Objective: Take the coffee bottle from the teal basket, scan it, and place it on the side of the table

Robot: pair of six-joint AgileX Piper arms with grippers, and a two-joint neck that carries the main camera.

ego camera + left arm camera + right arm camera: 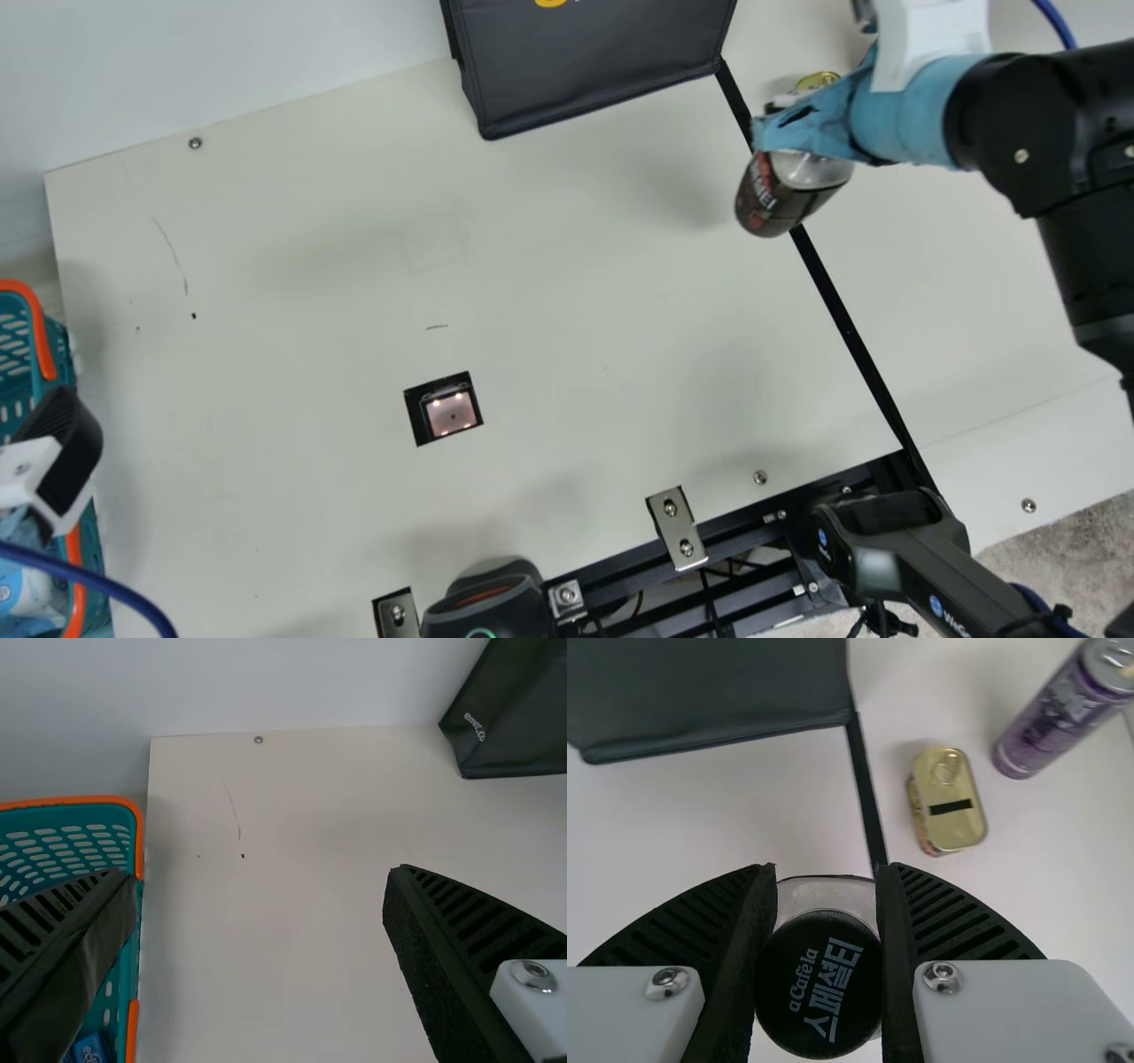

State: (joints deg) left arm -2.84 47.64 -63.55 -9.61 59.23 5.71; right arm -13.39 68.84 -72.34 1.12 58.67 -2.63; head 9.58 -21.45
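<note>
The basket (42,341) lies beside the left edge of the table (301,354), with a packet (89,1050) in it. The bag (594,62) is at the back, left of the strip (842,306), which runs from the bag's corner to the front. The scanner window (452,414) is set in the table, in front of the bag and to its left. Right of the strip is the tin (819,81), with the can (1063,709) beyond it. The coffee bottle (784,195) is in the right gripper (802,124), above the strip
</note>
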